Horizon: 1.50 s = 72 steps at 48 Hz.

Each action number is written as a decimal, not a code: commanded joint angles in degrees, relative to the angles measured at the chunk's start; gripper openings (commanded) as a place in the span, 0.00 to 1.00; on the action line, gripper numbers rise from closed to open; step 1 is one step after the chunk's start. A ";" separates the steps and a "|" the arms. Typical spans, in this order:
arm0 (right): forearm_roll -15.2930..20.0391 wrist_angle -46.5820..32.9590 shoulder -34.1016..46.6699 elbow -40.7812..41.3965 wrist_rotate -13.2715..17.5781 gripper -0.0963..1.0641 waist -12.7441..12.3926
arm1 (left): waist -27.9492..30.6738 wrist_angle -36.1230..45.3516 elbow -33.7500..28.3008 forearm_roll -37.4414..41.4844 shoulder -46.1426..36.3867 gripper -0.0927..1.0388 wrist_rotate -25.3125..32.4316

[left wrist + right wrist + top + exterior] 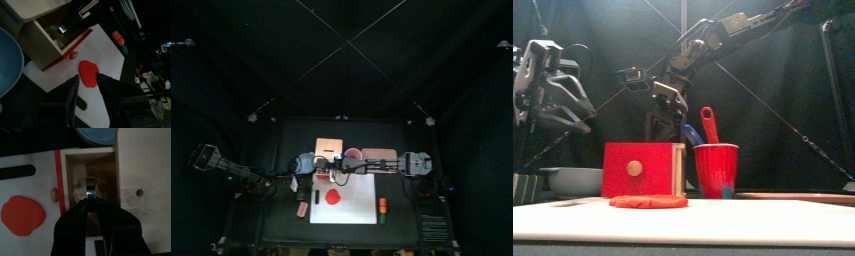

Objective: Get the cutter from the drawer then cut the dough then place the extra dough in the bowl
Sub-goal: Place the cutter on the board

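Right tool closed on cutter handle | cutter in open drawer of box, dead ahead of my jaws | left tool open, empty, before box | I judge lift-out next

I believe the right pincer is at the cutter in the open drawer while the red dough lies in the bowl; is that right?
No: the red dough lies on the white cutting board, not in the bowl, as the left wrist view shows. The right pincer is indeed at the cutter in the open drawer.
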 commanded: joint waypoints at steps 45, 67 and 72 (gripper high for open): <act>0.18 2.90 -7.73 -3.96 0.09 0.54 0.44 | 0.09 -0.09 -0.35 0.09 -0.18 0.74 0.09; -0.79 8.09 -16.70 -2.55 0.09 0.54 1.14 | 0.70 -0.18 0.00 0.18 -0.18 0.74 0.18; -0.70 9.84 -20.48 0.26 0.18 0.54 2.46 | 1.05 -0.18 0.00 0.18 -0.26 0.74 0.18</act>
